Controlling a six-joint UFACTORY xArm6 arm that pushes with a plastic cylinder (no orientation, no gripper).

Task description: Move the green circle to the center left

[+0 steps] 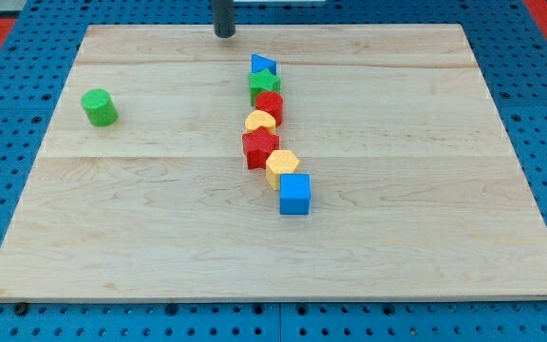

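Note:
The green circle (99,106) is a short green cylinder standing alone on the wooden board (160,228), at the view's left, a little above mid height. My tip (225,34) is the dark rod's lower end at the view's top, just left of centre, touching no block. It is well to the right of and above the green circle, and a little up and left of the blue triangle (262,64).
A touching column of blocks runs down the board's middle: blue triangle, green star (264,82), red cylinder (270,104), yellow half-round (260,122), red star (259,148), yellow hexagon (281,167), blue cube (294,194). Blue pegboard (8,190) surrounds the board.

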